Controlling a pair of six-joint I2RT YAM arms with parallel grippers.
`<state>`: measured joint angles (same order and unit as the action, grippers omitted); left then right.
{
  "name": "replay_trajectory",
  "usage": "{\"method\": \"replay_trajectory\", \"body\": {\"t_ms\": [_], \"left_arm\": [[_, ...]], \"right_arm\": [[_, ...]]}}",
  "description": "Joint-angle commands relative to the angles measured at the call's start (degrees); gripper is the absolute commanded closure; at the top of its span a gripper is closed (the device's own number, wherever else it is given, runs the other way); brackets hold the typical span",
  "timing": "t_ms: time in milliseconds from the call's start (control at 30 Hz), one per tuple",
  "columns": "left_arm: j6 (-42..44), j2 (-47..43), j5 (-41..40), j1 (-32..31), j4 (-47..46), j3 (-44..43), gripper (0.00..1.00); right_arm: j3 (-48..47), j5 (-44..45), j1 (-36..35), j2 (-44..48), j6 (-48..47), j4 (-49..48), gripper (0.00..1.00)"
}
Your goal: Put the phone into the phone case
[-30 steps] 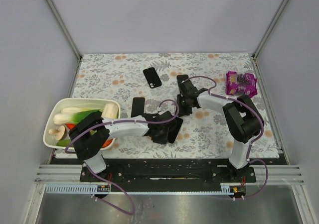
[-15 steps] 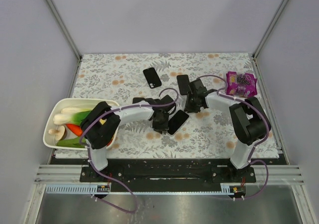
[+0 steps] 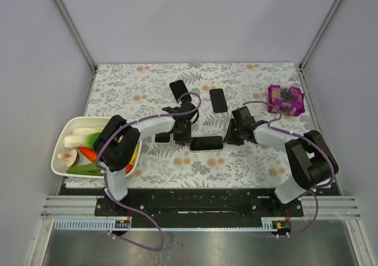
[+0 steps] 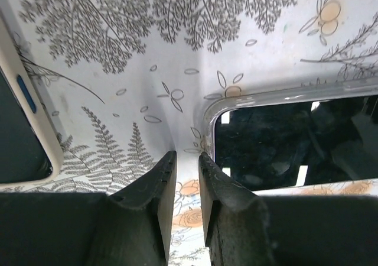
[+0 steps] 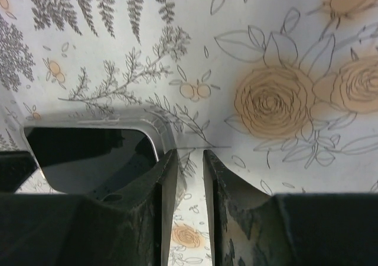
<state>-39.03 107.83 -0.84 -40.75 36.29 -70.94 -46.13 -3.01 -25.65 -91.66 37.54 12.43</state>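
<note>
Between the two claws the phone (image 3: 207, 142) lies flat on the flowered cloth (image 3: 130, 91), its long side running from one claw to the other and its glossy dark face up. A clear case (image 4: 209, 124) shows as a pale rim round the phone's corner in both wrist views, so the phone looks seated in it, though how fully cannot be told. The left claw (image 4: 185, 155) is down at the cloth with its fingers drawn almost together, with only a slim gap between them and nothing in it. The phone's rounded corner sits just to this claw's right and a little ahead, near the fingers but not between them. Off to the same claw's left is a cream-edged slab (image 4: 20, 148) with a dark face, apart from the fingers. The right claw (image 5: 190, 152) is likewise nearly closed on nothing, its tips low over the cloth and the phone's other end just to its left. Ahead of the gap between the claws lies a second phone (image 3: 218, 100), apart from both. Ahead of the left claw lies a black slab (image 3: 179, 91); whether it is a phone or a case cannot be told. Far ahead and to the right of the right claw is a purple packet (image 3: 286, 99). Behind and to the left of the left claw stands a white tub (image 3: 88, 119) holding vegetables (image 3: 88, 139).
</note>
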Motion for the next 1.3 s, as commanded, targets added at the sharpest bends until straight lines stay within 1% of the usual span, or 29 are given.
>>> {"method": "replay_trajectory", "body": {"t_ms": [0,67,200,333,500,633,967,1000,1200,1267], "left_arm": [[0.1,1.3,-2.9,-0.2,-9.3,-0.6,0.73],[0.0,-0.1,-2.9,-0.2,-9.6,0.3,0.73],[0.1,-2.1,-3.3,0.0,-9.6,2.2,0.73],[0.1,-3.2,-3.5,0.1,-9.9,3.6,0.73],[-0.1,-2.8,-2.8,0.1,-10.3,3.8,0.73],[-0.1,-2.6,-2.5,0.1,-10.4,3.7,0.73],[0.0,-1.9,-2.1,0.1,-10.7,3.7,0.74],[0.0,-1.7,-2.1,0.1,-10.7,3.7,0.74],[0.0,-1.7,-1.7,0.2,-10.8,3.7,0.74],[0.0,-1.5,-1.6,0.1,-10.9,3.9,0.74]], "right_arm": [[4.1,-3.5,-1.9,2.4,2.4,3.1,0.66],[4.5,-0.7,-1.6,3.8,2.5,3.9,0.66],[4.6,0.8,-0.6,6.6,2.6,4.1,0.66],[4.2,0.9,-0.6,9.9,2.8,4.2,0.66],[4.5,0.5,-0.7,11.9,3.1,3.9,0.66],[4.5,-2.9,-0.9,11.1,2.1,2.2,0.67],[2.3,-3.8,-2.3,6.4,1.5,1.0,0.69],[2.1,-3.7,-2.8,6.1,1.6,1.1,0.7],[0.6,-1.0,-4.6,4.2,1.3,3.5,0.83],[0.5,-0.7,-5.1,3.6,1.3,4.2,0.86]]}}
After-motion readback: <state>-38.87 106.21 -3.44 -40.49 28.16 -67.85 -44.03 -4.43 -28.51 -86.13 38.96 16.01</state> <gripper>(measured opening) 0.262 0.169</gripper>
